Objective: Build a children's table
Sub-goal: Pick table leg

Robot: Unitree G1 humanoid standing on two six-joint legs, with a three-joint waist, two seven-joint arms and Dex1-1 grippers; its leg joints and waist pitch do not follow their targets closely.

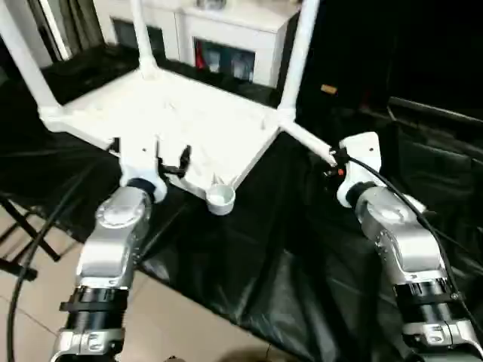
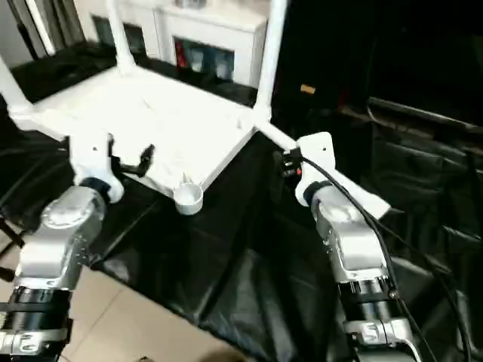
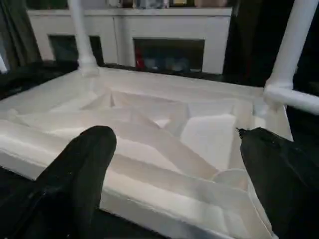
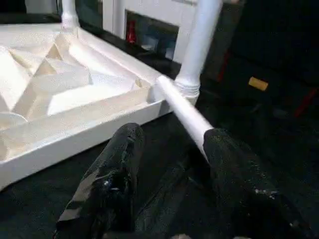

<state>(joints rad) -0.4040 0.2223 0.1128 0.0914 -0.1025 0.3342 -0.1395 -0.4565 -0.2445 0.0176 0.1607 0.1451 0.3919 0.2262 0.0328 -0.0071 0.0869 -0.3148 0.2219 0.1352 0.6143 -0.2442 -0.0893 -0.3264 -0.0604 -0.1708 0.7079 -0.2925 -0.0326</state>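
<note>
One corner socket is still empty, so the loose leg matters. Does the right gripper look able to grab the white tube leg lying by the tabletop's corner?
Probably yes: the white tube leg lies right at the right gripper's nearly closed fingers, nothing between.

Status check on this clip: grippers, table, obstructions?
Left gripper open over tabletop. Right gripper nearly closed at loose leg, hold unconfirmed. Three legs standing, near corner socket empty. Nothing blocking it.

The tabletop (image 1: 189, 121) is white, its underside crossed by raised white ribs. The legs (image 1: 298, 53) are white too. The cloth (image 1: 249, 264) beneath is glossy black. The cabinet (image 1: 226, 30) is white with dark glass doors. Both forearms (image 1: 113, 241) are silver; the claw fingers (image 3: 75, 169) are black. The floor (image 1: 45, 294) is pale beige tile.
</note>
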